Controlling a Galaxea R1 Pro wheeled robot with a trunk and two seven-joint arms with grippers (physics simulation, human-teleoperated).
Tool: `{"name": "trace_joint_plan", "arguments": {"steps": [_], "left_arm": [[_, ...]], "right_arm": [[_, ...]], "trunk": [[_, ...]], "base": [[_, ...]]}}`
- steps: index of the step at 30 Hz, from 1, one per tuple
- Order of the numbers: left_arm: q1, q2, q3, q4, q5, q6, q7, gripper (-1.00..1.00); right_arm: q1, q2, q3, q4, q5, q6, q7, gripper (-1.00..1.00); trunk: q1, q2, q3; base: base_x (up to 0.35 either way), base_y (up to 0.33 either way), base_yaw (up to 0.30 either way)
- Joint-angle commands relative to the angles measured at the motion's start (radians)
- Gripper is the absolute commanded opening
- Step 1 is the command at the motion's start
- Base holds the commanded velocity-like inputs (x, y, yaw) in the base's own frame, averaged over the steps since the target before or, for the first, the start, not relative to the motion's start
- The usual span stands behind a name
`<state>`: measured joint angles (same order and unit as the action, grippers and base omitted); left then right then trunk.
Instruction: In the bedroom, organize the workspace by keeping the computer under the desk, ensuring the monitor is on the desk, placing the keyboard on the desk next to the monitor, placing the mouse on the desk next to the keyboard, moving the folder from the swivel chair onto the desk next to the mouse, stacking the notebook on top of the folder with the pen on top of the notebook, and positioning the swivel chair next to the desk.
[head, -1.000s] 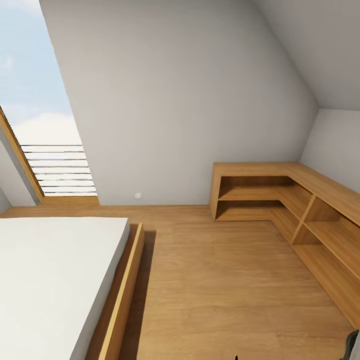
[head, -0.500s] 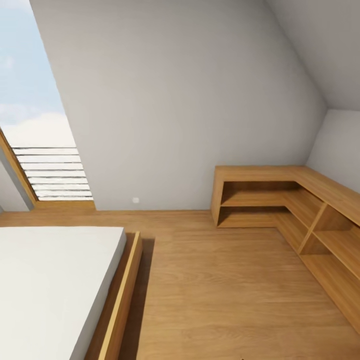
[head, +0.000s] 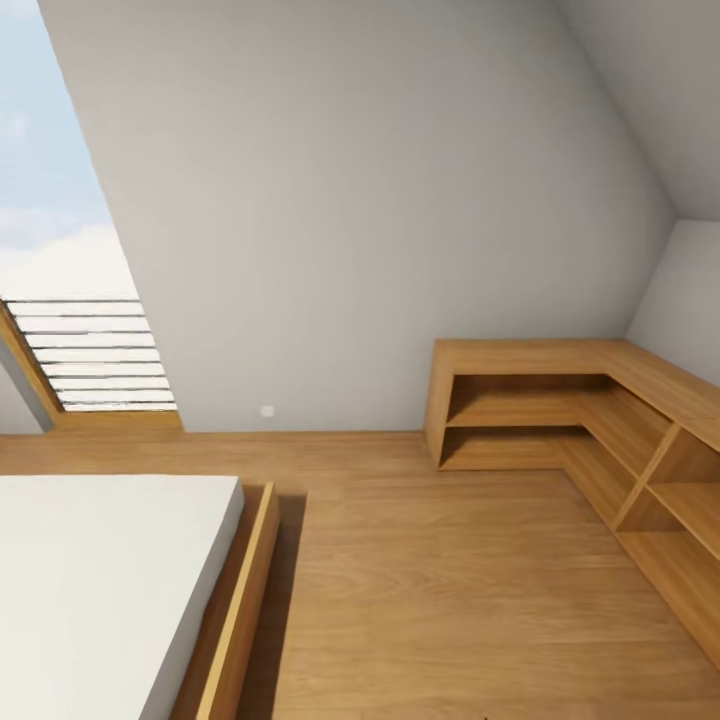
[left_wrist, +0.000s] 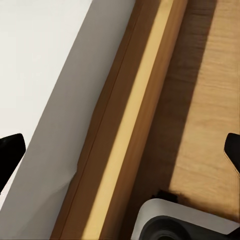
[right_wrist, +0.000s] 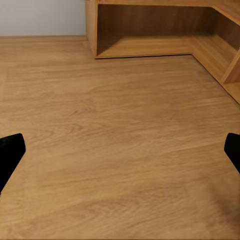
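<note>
In transit: bed (head: 100, 580) left of light-wood shelf unit (head: 560, 400), no task items sighted; both jaws spread, empty; best turn slowly, scanning for desk.

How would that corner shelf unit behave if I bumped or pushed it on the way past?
The shelf unit would probably barely move: it is a long L-shaped wooden piece sitting flat on the wood floor, so likely heavy and stiff. It looks unlikely to tip, being low and wide. Its open compartments look bare, so nothing should spill.

bed (head: 100, 580) left | floor (head: 450, 600) between | shelf unit (head: 560, 400) right, against back wall (head: 350, 220)
</note>
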<state>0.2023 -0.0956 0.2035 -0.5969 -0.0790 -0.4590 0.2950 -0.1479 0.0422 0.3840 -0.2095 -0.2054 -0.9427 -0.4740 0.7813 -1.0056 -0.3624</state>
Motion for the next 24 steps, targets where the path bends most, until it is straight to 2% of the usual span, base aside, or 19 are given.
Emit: {"name": "trace_joint_plan", "arguments": {"steps": [1,9,24], "left_arm": [[0.0,-0.001,0.004,-0.001,-0.008,0.0,0.003,1.0],[0.0,-0.001,0.004,-0.001,-0.008,0.002,0.003,1.0],[0.0,-0.001,0.004,-0.001,-0.008,0.002,0.003,1.0]], "right_arm": [[-0.001,0.0,0.009,0.001,-0.01,-0.004,-0.003,1.0],[-0.001,0.0,0.008,0.0,-0.012,-0.004,-0.003,1.0],[-0.001,0.005,0.009,-0.002,-0.014,-0.002,-0.004,1.0]], "trunk": [[0.001,-0.001,-0.001],[0.001,-0.001,0.0],[0.001,-0.001,0.004]], "base": [[0.333,0.0,0.0],[0.333,0.0,-0.031],[0.333,0.0,-0.234]]}}
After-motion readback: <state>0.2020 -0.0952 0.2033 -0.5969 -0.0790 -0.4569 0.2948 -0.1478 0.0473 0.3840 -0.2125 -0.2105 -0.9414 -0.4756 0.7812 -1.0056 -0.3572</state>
